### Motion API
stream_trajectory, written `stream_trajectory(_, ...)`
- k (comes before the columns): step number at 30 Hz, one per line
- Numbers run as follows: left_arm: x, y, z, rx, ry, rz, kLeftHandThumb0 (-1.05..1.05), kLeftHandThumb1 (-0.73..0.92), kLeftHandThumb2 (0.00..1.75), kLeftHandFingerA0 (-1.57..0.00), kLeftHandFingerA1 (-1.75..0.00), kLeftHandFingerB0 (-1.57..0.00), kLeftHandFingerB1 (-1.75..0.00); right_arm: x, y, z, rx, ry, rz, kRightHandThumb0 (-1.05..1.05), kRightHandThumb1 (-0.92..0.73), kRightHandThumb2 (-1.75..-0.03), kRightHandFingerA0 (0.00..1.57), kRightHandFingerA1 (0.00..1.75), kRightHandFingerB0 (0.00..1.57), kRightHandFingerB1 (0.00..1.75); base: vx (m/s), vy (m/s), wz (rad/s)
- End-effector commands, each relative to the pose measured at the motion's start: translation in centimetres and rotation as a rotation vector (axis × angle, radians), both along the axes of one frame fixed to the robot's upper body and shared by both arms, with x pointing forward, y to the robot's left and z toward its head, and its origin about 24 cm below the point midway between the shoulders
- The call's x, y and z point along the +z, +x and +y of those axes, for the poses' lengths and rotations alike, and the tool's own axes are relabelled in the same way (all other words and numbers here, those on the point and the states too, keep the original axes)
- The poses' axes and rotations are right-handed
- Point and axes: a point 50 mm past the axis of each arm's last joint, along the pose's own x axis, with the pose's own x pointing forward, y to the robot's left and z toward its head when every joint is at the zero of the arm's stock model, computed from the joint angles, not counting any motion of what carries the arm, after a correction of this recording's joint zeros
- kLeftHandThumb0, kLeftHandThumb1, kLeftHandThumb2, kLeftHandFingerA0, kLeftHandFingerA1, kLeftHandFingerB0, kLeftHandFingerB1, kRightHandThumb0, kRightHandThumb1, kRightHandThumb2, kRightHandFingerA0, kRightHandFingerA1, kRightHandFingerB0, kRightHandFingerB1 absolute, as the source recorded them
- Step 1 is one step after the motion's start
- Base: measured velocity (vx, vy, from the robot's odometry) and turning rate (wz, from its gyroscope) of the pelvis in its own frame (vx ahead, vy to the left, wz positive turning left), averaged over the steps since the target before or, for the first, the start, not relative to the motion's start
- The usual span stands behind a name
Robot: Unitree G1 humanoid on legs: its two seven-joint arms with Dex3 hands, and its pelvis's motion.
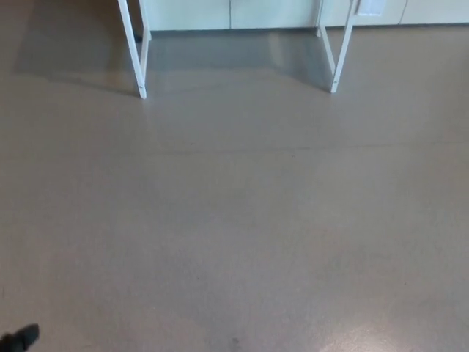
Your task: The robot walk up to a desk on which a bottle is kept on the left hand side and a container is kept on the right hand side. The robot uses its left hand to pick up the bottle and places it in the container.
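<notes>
Neither the bottle nor the container shows in the head view; the desk top is cut off above the picture. Only the desk's white legs show, one pair at the upper left [136,55] and one at the upper right [338,51]. A small black part of my left hand [19,337] pokes in at the bottom left corner, too little of it to tell how it stands. My right hand is out of the picture.
Plain grey-beige floor [242,220] stretches from me to the desk legs. Behind the legs runs a pale wall or cabinet front [234,13], with a shadow on the floor under the desk.
</notes>
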Motion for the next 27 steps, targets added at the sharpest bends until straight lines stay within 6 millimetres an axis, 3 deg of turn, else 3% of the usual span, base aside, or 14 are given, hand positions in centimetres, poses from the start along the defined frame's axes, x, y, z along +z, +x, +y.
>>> stream_trajectory(1,1.5,-1.2,0.2,0.039,-0.137,-0.088,-0.14,0.72,0.61,-0.18,-0.32,-0.1,-0.28,1.9,-1.2,-1.4,-0.038,0.205,-0.13,-0.27,-0.56,-0.61,0.23,0.5,0.1,0.42,0.11,-0.12,0.1)
stream_trajectory(3,1.3,-1.7,0.1,0.035,-0.133,-0.076,-0.12,0.51,0.94,-0.09,-0.49,0.0,-0.44,1.7,-1.7,-1.5,-0.039,0.212,-0.123,-0.28,-0.56,-0.6,0.24,0.5,0.1,0.42,0.15,-0.168,0.08)
stream_trajectory(4,1.1,-2.0,0.2,0.033,-0.136,-0.071,-0.14,0.72,0.61,-0.17,-0.34,-0.09,-0.29,1.7,-2.0,-1.5,-0.042,0.22,-0.121,-0.3,-0.55,-0.6,0.23,0.52,0.09,0.43,0.06,-0.256,0.16)
stream_trajectory(14,0.8,-3.3,0.3,0.012,-0.118,-0.025,-0.16,0.73,0.61,-0.18,-0.33,-0.1,-0.28,0.3,-4.0,-1.8,-0.033,0.184,-0.073,-0.42,-0.5,-0.73,0.28,0.52,0.13,0.45,0.17,-0.239,0.13)
stream_trajectory(15,0.8,-3.5,0.4,0.017,-0.121,-0.022,-0.14,0.51,0.94,-0.08,-0.49,0.0,-0.44,0.3,-4.2,-1.8,-0.029,0.184,-0.073,-0.34,-0.57,-0.56,0.3,0.48,0.16,0.41,0.22,-0.022,-0.03)
stream_trajectory(16,0.8,-3.5,0.4,0.017,-0.121,-0.022,-0.14,0.51,0.94,-0.08,-0.49,0.0,-0.44,0.3,-4.2,-1.8,-0.029,0.184,-0.073,-0.34,-0.57,-0.56,0.3,0.48,0.16,0.41,0.28,0.051,-0.07)
stream_trajectory(17,0.7,-3.6,0.5,0.021,-0.123,-0.017,-0.17,0.71,0.61,-0.18,-0.33,-0.09,-0.29,0.1,-4.4,-1.9,-0.032,0.182,-0.07,-0.4,-0.5,-0.72,0.28,0.53,0.13,0.46,0.28,0.08,-0.14)
stream_trajectory(21,0.7,-3.8,0.7,0.008,-0.123,-0.012,-0.16,0.72,0.63,-0.15,-0.33,-0.1,-0.25,-0.6,-4.8,-2.0,-0.058,0.196,-0.06,-0.3,-0.57,-0.56,0.31,0.47,0.18,0.39,0.28,0.195,-0.19)
stream_trajectory(22,0.7,-3.8,0.7,0.007,-0.124,-0.012,-0.16,0.72,0.64,-0.15,-0.34,-0.09,-0.24,-0.5,-4.8,-1.9,-0.059,0.194,-0.06,-0.24,-0.39,-0.89,0.23,0.57,0.08,0.51,0.34,0.26,-0.4)
stream_trajectory(23,0.7,-3.8,0.7,0.007,-0.124,-0.013,-0.16,0.72,0.64,-0.15,-0.34,-0.09,-0.24,-0.4,-4.8,-1.8,-0.06,0.192,-0.059,-0.24,-0.39,-0.89,0.23,0.57,0.08,0.51,0.43,0.436,-0.54)
stream_trajectory(24,0.7,-3.8,0.8,0.006,-0.126,-0.013,-0.17,0.72,0.63,-0.17,-0.34,-0.1,-0.26,-0.3,-4.8,-1.7,-0.049,0.187,-0.063,-0.31,-0.58,-0.56,0.29,0.49,0.17,0.41,0.4,0.413,-0.71)
stream_trajectory(25,0.7,-3.8,0.8,0.006,-0.126,-0.013,-0.17,0.72,0.63,-0.17,-0.34,-0.1,-0.26,-0.3,-4.8,-1.7,-0.049,0.187,-0.063,-0.31,-0.58,-0.56,0.29,0.49,0.17,0.41,0.4,0.416,-0.43)
stream_trajectory(26,0.7,-3.8,0.8,0.007,-0.126,-0.013,-0.22,0.71,0.66,-0.17,-0.35,-0.08,-0.29,-0.3,-5.0,-1.7,-0.049,0.189,-0.065,-0.26,-0.39,-0.89,0.22,0.57,0.08,0.51,0.36,0.248,-0.04)
stream_trajectory(27,0.7,-3.8,0.8,0.009,-0.127,-0.014,-0.17,0.73,0.61,-0.19,-0.33,-0.09,-0.29,-0.4,-5.1,-1.7,-0.055,0.194,-0.066,-0.26,-0.4,-0.9,0.23,0.57,0.09,0.51,0.34,0.213,0.08)
